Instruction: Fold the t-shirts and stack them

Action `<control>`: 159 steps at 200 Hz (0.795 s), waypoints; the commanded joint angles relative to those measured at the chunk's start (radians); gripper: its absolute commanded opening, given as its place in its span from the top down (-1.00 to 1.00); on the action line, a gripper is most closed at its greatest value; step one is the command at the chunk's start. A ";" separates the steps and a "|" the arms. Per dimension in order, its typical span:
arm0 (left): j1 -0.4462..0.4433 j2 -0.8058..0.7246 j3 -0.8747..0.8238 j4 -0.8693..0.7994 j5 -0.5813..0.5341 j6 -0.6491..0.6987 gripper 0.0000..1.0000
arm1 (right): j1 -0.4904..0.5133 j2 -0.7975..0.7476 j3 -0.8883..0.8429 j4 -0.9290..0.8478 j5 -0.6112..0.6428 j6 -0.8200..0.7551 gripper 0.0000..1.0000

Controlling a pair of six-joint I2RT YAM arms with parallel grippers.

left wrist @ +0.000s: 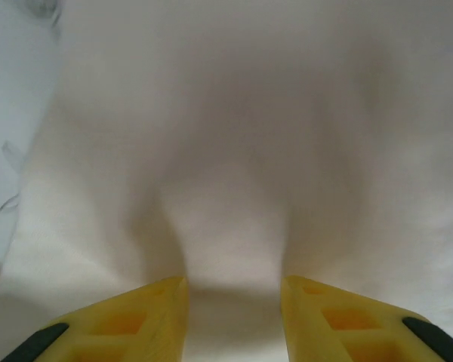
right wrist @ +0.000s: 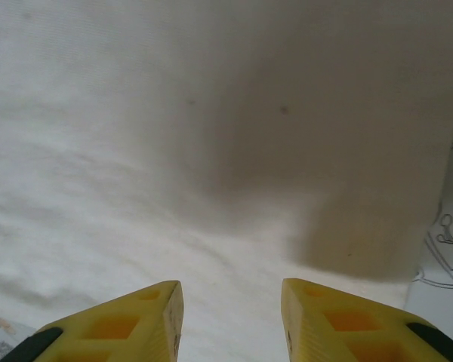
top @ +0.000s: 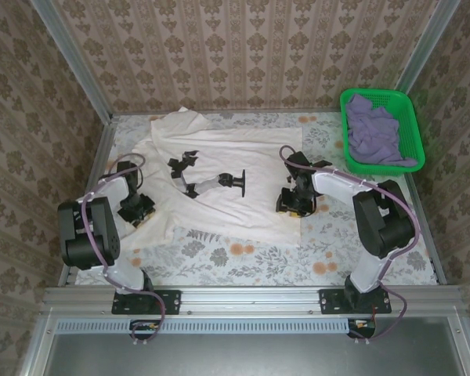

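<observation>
T-shirt (top: 243, 149), cream-white cloth, black chest print, flat between both grippers. Left gripper (left wrist: 232, 283) at shirt edge, jaws part-spread, cloth ridge bunched between; firm pinch unclear. Right gripper (right wrist: 230, 286) spread over flat cloth. Lavender t-shirt (top: 372, 133) in green mesh basket (top: 413, 125) beyond right gripper. Risk: uneven grips, one edge slips, fold skews.

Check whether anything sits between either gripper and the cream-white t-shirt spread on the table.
Nothing visible does. The left gripper and right gripper are down at opposite side edges of the cream-white t-shirt, and each wrist view shows bare cloth directly ahead of its open jaws.
</observation>
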 commanded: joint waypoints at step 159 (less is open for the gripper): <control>-0.115 -0.424 0.020 -0.314 -0.168 -0.248 0.16 | -0.248 -0.286 -0.305 0.080 0.044 0.282 0.07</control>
